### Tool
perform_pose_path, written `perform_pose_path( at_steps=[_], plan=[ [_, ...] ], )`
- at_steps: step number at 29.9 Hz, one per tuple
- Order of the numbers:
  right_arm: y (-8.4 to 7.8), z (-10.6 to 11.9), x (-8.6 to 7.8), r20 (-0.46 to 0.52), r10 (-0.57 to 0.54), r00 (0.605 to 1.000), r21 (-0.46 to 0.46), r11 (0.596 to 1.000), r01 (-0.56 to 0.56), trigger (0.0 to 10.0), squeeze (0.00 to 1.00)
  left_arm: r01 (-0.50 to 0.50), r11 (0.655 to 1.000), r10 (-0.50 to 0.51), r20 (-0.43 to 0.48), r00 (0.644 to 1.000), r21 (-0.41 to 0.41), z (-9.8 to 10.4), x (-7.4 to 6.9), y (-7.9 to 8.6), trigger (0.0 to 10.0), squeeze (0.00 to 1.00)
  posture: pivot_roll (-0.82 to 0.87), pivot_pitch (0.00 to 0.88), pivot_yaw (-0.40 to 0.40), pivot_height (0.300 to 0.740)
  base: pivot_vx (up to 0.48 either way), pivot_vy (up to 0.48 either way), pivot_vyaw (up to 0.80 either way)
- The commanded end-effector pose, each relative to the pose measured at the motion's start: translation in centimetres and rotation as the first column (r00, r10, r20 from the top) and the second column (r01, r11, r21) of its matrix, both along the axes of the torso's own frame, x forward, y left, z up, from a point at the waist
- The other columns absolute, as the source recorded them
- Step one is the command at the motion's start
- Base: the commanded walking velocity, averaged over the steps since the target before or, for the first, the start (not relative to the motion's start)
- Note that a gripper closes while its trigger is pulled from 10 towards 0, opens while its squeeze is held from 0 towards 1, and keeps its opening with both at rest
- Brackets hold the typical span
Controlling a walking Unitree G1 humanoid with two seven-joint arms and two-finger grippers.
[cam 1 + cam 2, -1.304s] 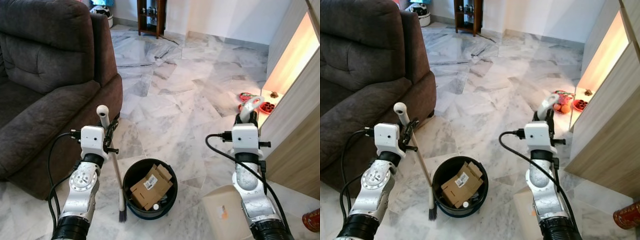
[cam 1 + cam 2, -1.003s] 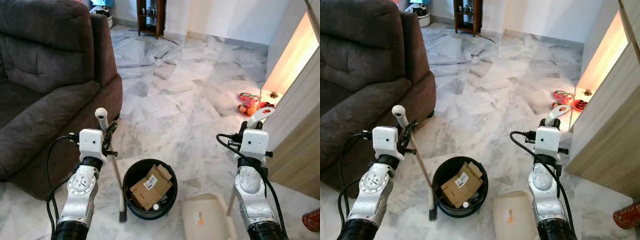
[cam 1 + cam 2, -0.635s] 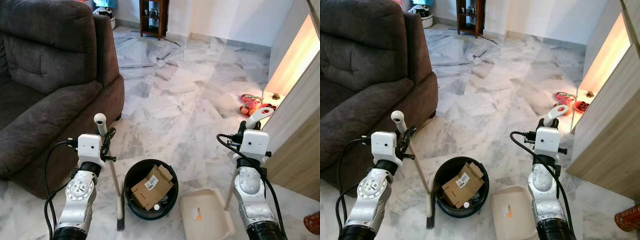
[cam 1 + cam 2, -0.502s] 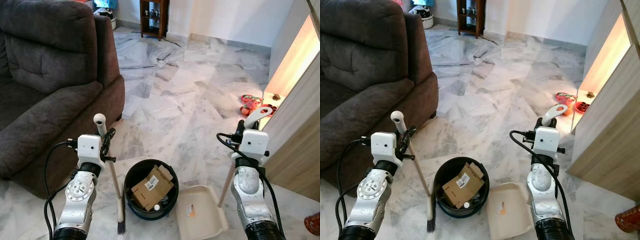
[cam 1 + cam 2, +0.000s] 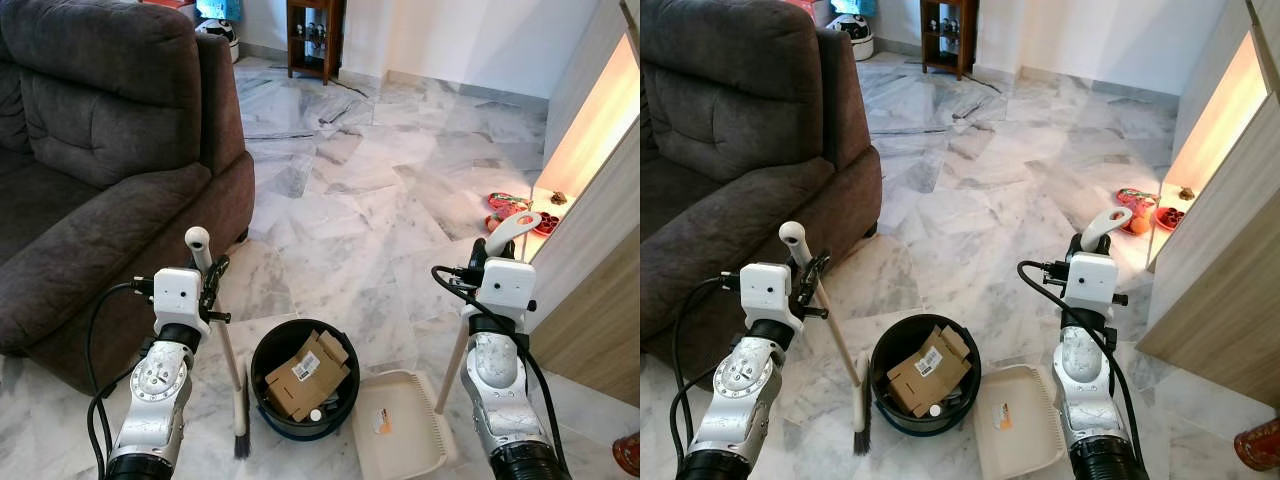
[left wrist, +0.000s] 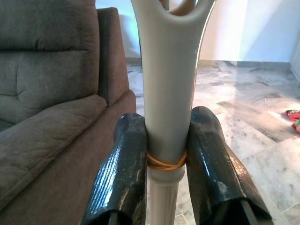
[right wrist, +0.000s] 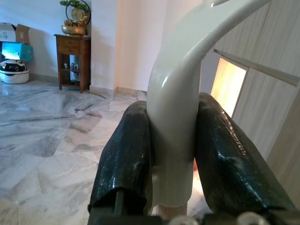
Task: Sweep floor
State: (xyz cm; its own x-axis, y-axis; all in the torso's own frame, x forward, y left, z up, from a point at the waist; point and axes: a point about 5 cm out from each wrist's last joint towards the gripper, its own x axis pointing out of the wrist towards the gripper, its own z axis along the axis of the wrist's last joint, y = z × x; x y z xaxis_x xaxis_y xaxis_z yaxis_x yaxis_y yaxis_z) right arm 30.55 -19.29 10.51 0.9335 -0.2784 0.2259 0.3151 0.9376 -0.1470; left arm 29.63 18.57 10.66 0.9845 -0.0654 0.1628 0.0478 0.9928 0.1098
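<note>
My left gripper (image 5: 212,286) is shut on the pale handle of a broom (image 5: 229,362), a rubber band around the handle between its fingers (image 6: 123,165). The broom stands upright, its dark bristles on the floor left of a black bin (image 5: 258,388) holding folded cardboard (image 5: 308,372). My right gripper (image 5: 478,264) is shut on the white curved handle of a cream dustpan (image 5: 412,450), gripped just under the curve (image 7: 174,108). The dustpan's tray lies flat on the marble floor against the bin's right side, a small orange-marked bit in it.
A dark grey sofa (image 5: 100,180) fills the left, its arm close to the broom. A wooden cabinet (image 5: 600,260) with a lit gap runs along the right. Red items (image 5: 508,203) lie on the floor by it. A dark shelf (image 5: 315,35) stands far back.
The right gripper has lowered the dustpan from a raised tilt to flat on the floor beside the bin. The broom has barely moved. The camera has shifted slightly.
</note>
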Motion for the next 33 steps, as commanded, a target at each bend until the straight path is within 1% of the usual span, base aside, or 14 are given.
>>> perform_pose_path(
  at_steps=[1,9,33],
  plan=[
    [0.03,1.38,0.37,0.059,0.011,0.998,-0.012,1.000,-0.010,10.0,0.00,-0.007,1.000,0.007,0.057,0.998,-0.004,1.45,0.36,0.17,10.0,0.00,-0.01,0.053,-0.013,0.740,0.000,0.000,0.00],
    [0.14,1.42,0.40,0.057,0.017,0.998,-0.013,1.000,-0.016,10.0,0.00,-0.009,1.000,0.009,0.063,0.998,-0.006,1.59,0.43,0.18,10.0,0.00,-0.02,0.071,-0.018,0.740,0.000,0.000,0.00],
    [0.46,1.29,0.47,0.045,0.045,0.998,-0.013,0.999,-0.045,10.0,0.00,-0.012,1.000,0.013,0.077,0.997,-0.013,1.90,0.58,0.24,10.0,0.00,-0.02,0.078,-0.017,0.740,0.000,0.000,0.00]
  ],
)
